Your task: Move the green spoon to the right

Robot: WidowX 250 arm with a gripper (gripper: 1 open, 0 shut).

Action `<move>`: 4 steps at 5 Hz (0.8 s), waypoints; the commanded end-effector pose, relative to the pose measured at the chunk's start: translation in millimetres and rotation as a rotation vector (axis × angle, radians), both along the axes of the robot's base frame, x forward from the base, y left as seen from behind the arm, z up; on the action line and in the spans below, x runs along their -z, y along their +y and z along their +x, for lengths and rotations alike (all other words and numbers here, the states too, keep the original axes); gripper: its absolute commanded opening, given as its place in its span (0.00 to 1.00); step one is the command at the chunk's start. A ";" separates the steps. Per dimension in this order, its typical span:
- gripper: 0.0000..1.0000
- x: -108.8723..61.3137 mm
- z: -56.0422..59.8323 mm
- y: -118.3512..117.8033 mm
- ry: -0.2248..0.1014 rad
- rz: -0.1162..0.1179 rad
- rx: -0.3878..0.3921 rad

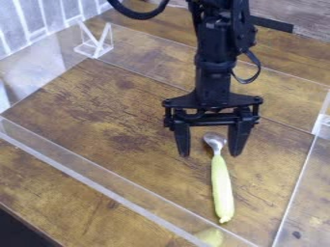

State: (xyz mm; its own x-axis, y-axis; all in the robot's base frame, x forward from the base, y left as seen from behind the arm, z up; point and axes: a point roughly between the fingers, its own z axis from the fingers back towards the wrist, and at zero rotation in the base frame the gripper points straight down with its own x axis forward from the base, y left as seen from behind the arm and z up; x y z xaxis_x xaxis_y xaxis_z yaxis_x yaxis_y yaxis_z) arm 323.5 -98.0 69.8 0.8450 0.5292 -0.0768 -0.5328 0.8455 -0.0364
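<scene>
The green spoon (222,183) lies on the wooden table, its yellow-green handle running toward the front edge and its small grey metal bowl (215,145) at the far end. My black gripper (213,143) points straight down right over that bowl. Its two fingers (183,140) stand wide apart, one on each side of the bowl, with their tips close to the wood. The gripper is open and holds nothing.
A clear acrylic wall (91,183) runs along the front and left of the wooden table (103,106), with another clear panel at the right edge (307,174). A small clear stand (93,41) sits at the back left.
</scene>
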 end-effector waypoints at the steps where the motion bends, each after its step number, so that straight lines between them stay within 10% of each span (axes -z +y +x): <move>1: 1.00 -0.3 4.4 0.9 -0.035 -0.001 0.021; 4: 1.00 7.4 6.7 7.0 -0.040 0.010 0.071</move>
